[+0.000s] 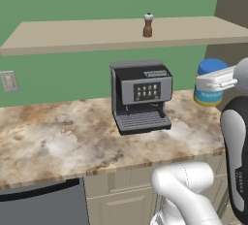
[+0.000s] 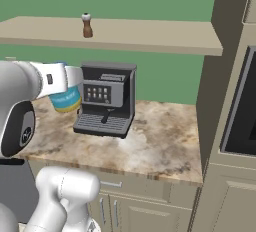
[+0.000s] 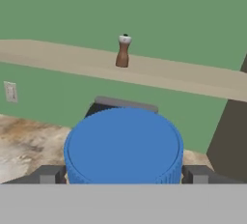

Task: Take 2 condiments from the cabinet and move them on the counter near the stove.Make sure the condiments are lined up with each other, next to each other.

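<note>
Blue jar (image 3: 124, 146) between pincer (image 3: 124, 174) fingers

The hand (image 3: 124, 175) reaches out level, fingers (image 3: 48, 175) spread wide, seemingly clamping something.

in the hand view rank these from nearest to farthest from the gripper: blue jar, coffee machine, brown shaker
1. blue jar, between the fingers of the gripper
2. coffee machine, just behind the jar
3. brown shaker, up on the shelf

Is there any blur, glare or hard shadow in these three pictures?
Left base view: sharp, flat light, a pale sheen on the counter. Right base view: no shadow beneath the shelf. Hand view: the blue jar looms large but sharp, no glare.
</note>
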{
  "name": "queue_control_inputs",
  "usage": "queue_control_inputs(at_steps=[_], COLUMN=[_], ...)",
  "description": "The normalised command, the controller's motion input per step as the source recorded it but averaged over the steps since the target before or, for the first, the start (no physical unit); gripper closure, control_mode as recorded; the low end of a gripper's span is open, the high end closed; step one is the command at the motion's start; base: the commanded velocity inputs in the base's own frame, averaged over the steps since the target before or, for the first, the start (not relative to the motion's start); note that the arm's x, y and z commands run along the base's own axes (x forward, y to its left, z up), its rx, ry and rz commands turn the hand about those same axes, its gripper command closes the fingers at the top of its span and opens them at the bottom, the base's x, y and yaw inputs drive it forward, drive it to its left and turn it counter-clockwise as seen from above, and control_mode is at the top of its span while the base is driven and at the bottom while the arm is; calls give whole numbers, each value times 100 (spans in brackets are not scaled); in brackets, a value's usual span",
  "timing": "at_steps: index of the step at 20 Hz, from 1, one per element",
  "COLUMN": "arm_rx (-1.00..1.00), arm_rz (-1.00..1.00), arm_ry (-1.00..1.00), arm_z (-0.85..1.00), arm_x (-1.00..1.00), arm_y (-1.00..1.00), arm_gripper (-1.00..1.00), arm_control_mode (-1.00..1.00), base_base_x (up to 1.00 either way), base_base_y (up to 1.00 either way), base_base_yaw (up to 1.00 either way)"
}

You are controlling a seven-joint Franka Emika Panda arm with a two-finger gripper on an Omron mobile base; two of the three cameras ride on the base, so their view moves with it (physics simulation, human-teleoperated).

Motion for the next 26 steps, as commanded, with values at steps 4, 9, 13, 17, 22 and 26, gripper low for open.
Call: queue_control_inputs(at_steps=[4,9,13,17,22,26], arm_rx=[0,0,0,3,2,0], arm_rz=[0,0,0,0,1,1], arm_ry=[4,1,0,-5,0,0], arm_z=[-2,-26,-29,-32,-4,0], arm_x=[0,0,0,0,0,0], arm_y=[0,0,0,0,0,0], arm_gripper=[100,100,100,100,100,100], arm_control_mode=[-100,-100,-100,-100,-100,100], base_base_x=[0,0,0,0,0,0], base_base_y=[0,0,0,0,0,0], base_base_yaw=[0,0,0,0,0,4])
